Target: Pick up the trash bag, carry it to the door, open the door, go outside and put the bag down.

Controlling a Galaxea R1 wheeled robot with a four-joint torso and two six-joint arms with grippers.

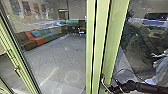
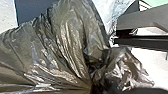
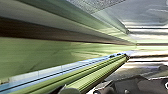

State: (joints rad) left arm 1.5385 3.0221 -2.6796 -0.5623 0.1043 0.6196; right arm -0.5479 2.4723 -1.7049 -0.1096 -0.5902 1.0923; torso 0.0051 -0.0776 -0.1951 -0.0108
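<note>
At the lower right of the head view, my right gripper (image 1: 112, 88) is beside the curved metal handle (image 1: 103, 84) on the door's pale green frame (image 1: 110, 47); whether it touches the handle I cannot tell. Long green frame profiles (image 3: 47, 53) run through the right wrist view. In the left wrist view the trash bag (image 2: 68, 37), dark, shiny and translucent, is bunched tightly into folds at its neck. My left gripper (image 2: 98, 88) is shut on that gathered part, with crumpled plastic spreading on both sides of it.
Behind the glass lie a tiled floor (image 1: 60, 57) and a sofa with orange, green and blue parts (image 1: 40, 38). Another green frame (image 1: 15, 57) slants down the left side. Through the right pane, a pale draped shape (image 1: 161, 67) shows above my right arm.
</note>
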